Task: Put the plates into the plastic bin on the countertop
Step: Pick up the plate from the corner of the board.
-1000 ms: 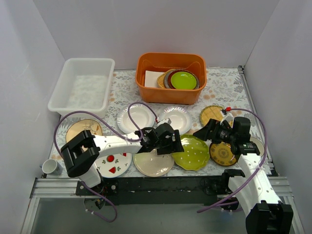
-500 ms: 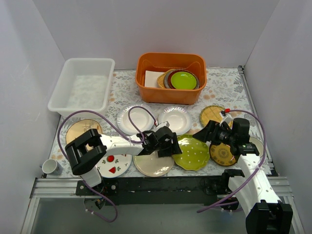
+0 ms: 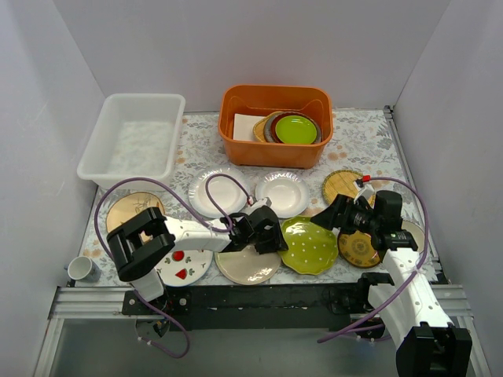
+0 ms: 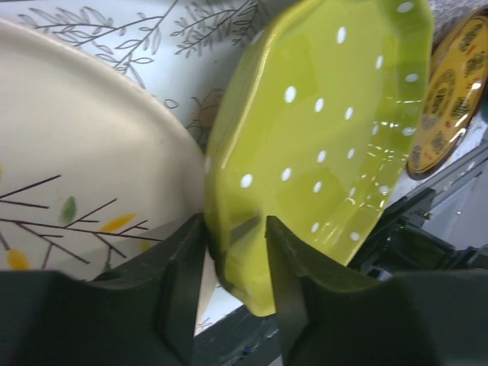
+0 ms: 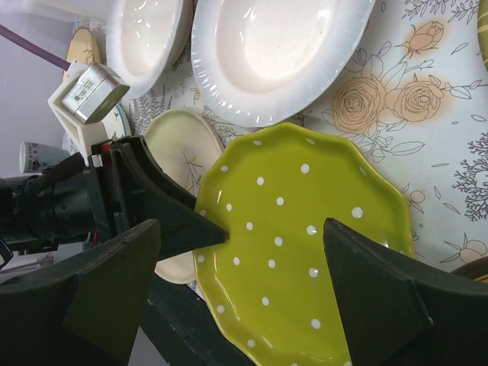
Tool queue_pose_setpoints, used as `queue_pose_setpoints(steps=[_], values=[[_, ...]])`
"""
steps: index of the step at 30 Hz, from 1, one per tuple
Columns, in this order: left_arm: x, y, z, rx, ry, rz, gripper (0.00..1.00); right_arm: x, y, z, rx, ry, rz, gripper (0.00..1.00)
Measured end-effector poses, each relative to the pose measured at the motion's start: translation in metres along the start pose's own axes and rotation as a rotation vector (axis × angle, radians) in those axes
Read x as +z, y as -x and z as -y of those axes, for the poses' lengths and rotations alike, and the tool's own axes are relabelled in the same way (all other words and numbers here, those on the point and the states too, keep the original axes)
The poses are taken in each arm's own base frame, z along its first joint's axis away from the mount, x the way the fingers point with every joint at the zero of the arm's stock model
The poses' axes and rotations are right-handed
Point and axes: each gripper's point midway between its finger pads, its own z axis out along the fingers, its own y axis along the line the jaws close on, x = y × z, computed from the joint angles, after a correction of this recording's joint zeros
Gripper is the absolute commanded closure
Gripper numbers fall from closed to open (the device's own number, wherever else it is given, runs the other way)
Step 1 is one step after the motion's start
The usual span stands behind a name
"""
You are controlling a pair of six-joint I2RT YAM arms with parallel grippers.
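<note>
Near left corner: small cup (image 3: 78, 269). Near row on the countertop (image 3: 361, 141), left to right: red-fruit plate (image 3: 182, 265), cream plate (image 3: 247, 265) with a painted twig, green plate (image 3: 310, 245) with white dots, brown-gold plate (image 3: 357, 250). Green plate's scalloped left rim sits just beside the cream plate's edge. Left gripper (image 4: 235, 229) is low over that junction, reaching in from the left. Its fingers (image 4: 183, 282) straddle the green plate's left rim, one outside and one on the inner face, still closing: not yet pinched on the rim. Cannot tell whether the plate is off the surface. Right gripper (image 3: 334, 214) hangs over the green plate's far right edge, touching nothing, fingers spread wide; the wrist view looks down between them onto the dotted face. A pale plate (image 3: 415, 232) shows partly under the right arm. Middle row: tan plate (image 3: 134, 208) at left, white plate (image 3: 216, 193), second white plate (image 3: 281, 192) close beside it, yellow woven plate (image 3: 342, 184) at right. A purple cable (image 3: 228, 182) from the left arm loops over the first white plate. Far left: the bin (image 3: 94, 161), white, translucent, well apart from the green plate. Every plate named so far lies on the countertop, outside the bin. Far centre: orange tub (image 3: 236, 145) holding a stack topped by a lime plate (image 3: 296, 128), with something white and flat (image 3: 245, 126) beside the stack.
</note>
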Motion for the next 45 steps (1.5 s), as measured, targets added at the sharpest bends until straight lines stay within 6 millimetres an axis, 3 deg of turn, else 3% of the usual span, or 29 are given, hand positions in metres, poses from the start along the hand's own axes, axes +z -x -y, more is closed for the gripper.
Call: queue_pose_setpoints(steps=[2, 5, 13, 22, 27, 32, 40, 45], values=[[0.0, -0.001, -0.003, -0.002, 0.006, 0.0, 0.75, 0.0, -0.001, 0.0, 0.001, 0.001, -0.001, 0.05], [0.001, -0.001, -0.005, -0.006, 0.011, 0.0, 0.77, 0.002, -0.004, 0.003, 0.004, 0.0, -0.005, 0.05], [-0.001, -0.003, -0.008, -0.027, 0.004, 0.005, 1.0, 0.003, -0.007, 0.006, 0.008, -0.002, -0.009, 0.05], [-0.01, -0.008, -0.012, -0.039, 0.001, 0.004, 1.0, 0.003, -0.007, 0.005, 0.007, 0.002, -0.009, 0.05], [-0.019, -0.005, -0.014, -0.036, 0.006, 0.022, 1.0, 0.003, -0.008, 0.004, 0.007, 0.007, -0.01, 0.05], [-0.034, 0.004, -0.002, -0.023, -0.035, 0.061, 1.0, 0.003, -0.007, 0.004, 0.005, 0.012, -0.007, 0.05], [-0.041, 0.005, -0.005, -0.002, -0.024, 0.067, 1.0, 0.003, -0.007, 0.002, -0.002, 0.025, -0.01, 0.04], [-0.057, 0.006, -0.009, 0.009, -0.031, 0.083, 1.0, 0.004, -0.01, 0.003, -0.006, 0.032, -0.029, 0.03]])
